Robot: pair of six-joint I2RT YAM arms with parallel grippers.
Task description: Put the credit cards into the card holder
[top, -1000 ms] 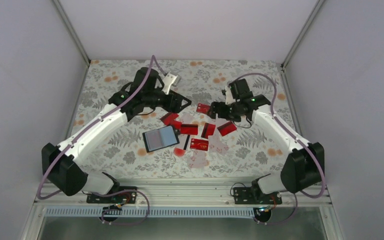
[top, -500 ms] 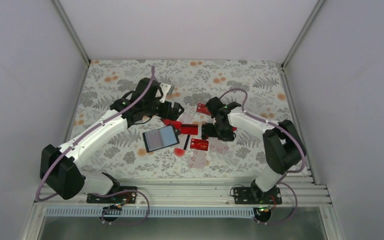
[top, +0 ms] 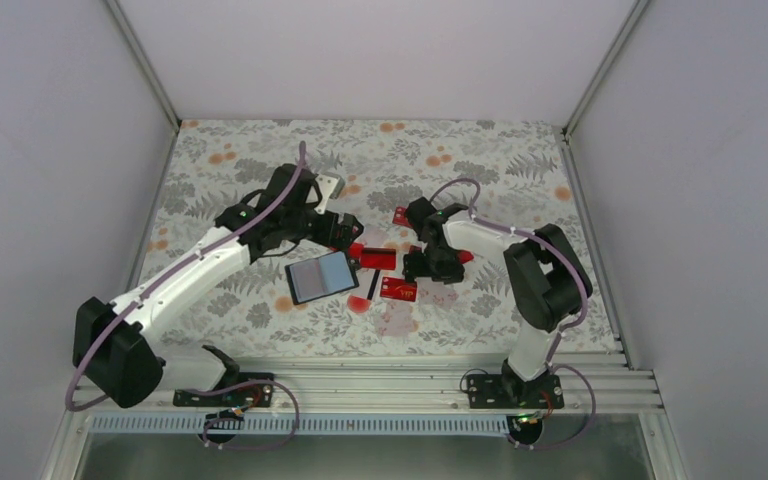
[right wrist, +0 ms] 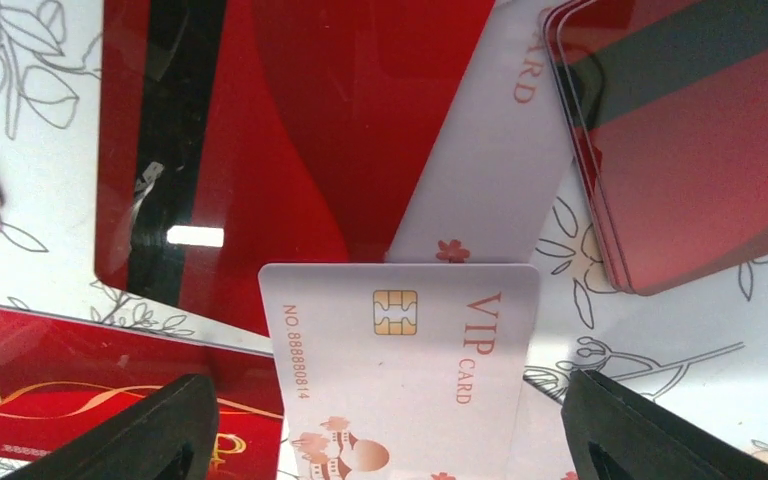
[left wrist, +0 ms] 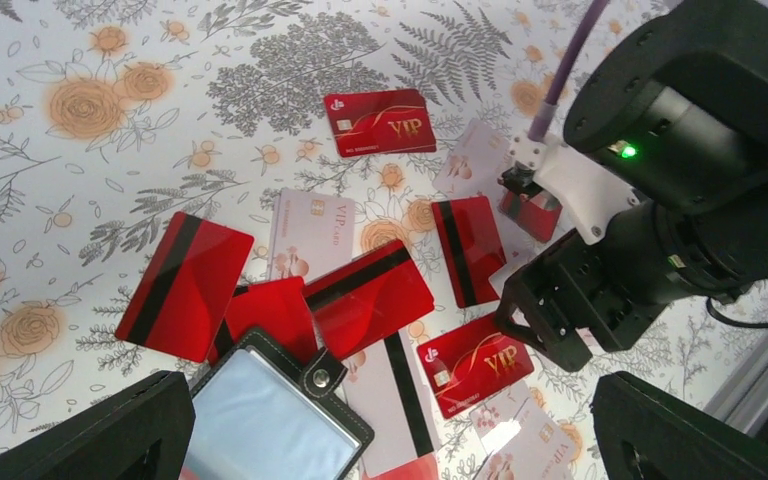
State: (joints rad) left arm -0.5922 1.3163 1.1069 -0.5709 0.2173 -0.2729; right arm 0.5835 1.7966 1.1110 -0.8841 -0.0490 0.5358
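We log left gripper (left wrist: 390,440) gaping wide, empty, above black leather card holder (left wrist: 270,420), its far edge touching overlapped flat red plastic credit cards (left wrist: 370,300), right gripper (right wrist: 390,430) wide, empty, over white chip card (right wrist: 400,370)

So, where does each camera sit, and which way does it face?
Top external: above and behind both arms, facing down over the floral table; both show.
Left wrist: facing down on flat red rectangular cards; left gripper fingers at bottom corners.
Right wrist: close above a white VIP card; right gripper fingers likewise.
Shared: top and left wrist show the black rectangular card holder.
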